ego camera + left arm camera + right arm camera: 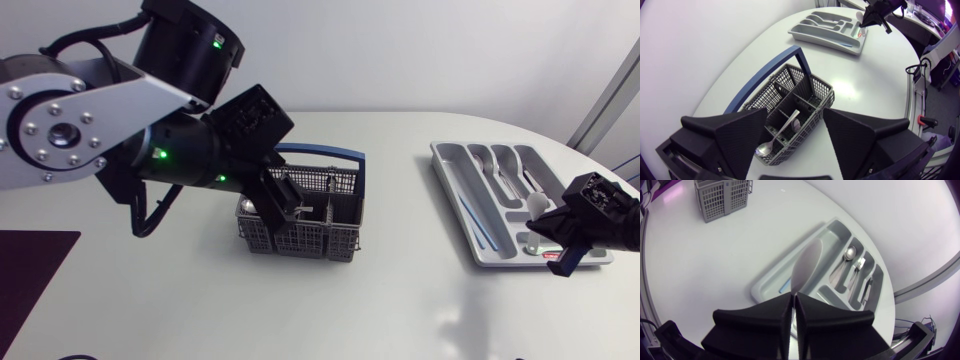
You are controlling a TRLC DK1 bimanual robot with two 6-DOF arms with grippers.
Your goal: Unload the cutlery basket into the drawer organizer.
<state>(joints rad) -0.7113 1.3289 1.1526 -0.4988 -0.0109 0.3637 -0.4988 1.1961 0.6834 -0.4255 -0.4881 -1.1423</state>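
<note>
White rounded table [400,300] seen from above, with a robot arm coming in from each side. Near the middle stands the cutlery basket [340,222] — grey mesh, divided into compartments, with a blue handle [335,155] arching over it. The left gripper [290,205] hangs directly over the basket, angled down toward it, its two black fingers spread wide and gripping nothing. From the left wrist camera the basket [805,100] sits below and between those parted fingers [730,135]. A metal spoon [777,135] lies slanted in one of the compartments nearest the gripper, with its bowl at the gripper's end. A second rounded piece beside it is too unclear to name.

Well apart, toward the right end of the table, lies the drawer organizer [452,195], a light grey tray with several long compartments. A spoon and a fork rest in its middle slots, and a thin blue item [470,215] lies in the long slot on the basket side. The right gripper [560,235] is over one end of the tray, clenched on a pale spoon [538,203]. The right wrist camera shows its fingers [760,325] pressed almost together around the handle — the pale spoon's bowl [805,265] sticks out ahead of them above the organizer [770,282]. Whether the bowl touches the tray cannot be told
</note>
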